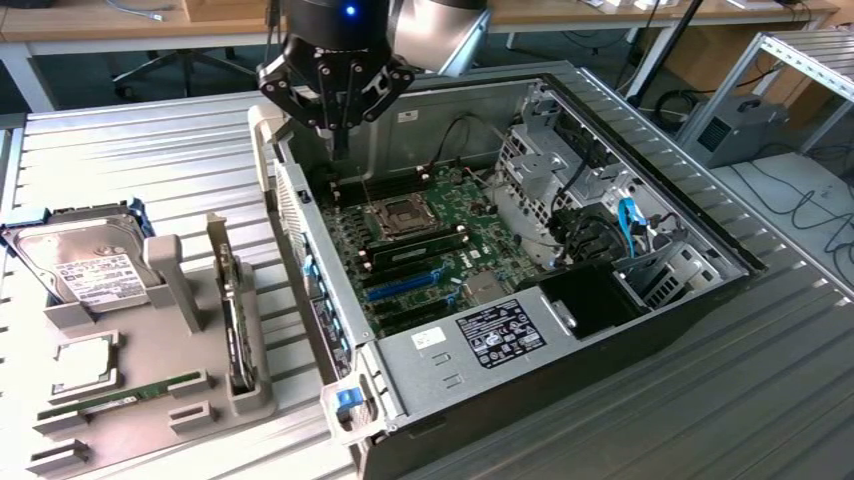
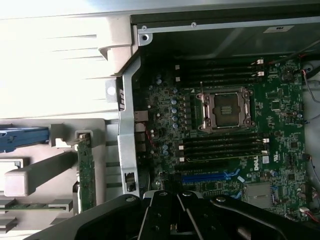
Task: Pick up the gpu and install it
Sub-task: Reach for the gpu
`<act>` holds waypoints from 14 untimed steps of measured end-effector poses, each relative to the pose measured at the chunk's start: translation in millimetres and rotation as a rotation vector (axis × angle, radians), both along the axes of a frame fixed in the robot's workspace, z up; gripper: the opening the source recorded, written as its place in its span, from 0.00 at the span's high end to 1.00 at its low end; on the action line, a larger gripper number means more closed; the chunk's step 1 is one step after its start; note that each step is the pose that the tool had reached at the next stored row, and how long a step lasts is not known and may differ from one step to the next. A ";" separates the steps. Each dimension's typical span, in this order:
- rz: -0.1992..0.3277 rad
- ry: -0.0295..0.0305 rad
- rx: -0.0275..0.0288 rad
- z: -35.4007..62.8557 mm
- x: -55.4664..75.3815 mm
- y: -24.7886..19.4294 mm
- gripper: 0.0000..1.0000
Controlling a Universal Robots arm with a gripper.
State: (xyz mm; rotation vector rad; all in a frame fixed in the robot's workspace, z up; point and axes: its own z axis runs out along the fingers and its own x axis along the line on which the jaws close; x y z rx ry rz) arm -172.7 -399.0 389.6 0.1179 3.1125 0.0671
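Exterior view: gripper (image 1: pixel 335 128) closed, empty, above the open computer case (image 1: pixel 667 170). Nearby, the gpu (image 1: pixel 235 320) stands edgewise in a grey tray (image 1: pixel 147 420).

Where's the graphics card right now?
The thin green graphics card stands on edge in the grey tray, exterior view's left, between the silver hard drive and the open computer case.

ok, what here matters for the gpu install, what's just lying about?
Job: thin green flat gpu card standing in the grey tray; green motherboard in the open black case; black claw, shut, above it.
Lying about: silver labelled hard drive; slim green RAM stick; square silver chip.
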 end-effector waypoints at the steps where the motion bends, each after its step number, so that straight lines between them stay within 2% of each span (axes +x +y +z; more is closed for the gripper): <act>1: 0.000 0.0000 0.0000 0.0 -0.3 0.0 0.89; 14: 0.000 0.0000 -0.0003 -0.5 -5.8 0.0 0.89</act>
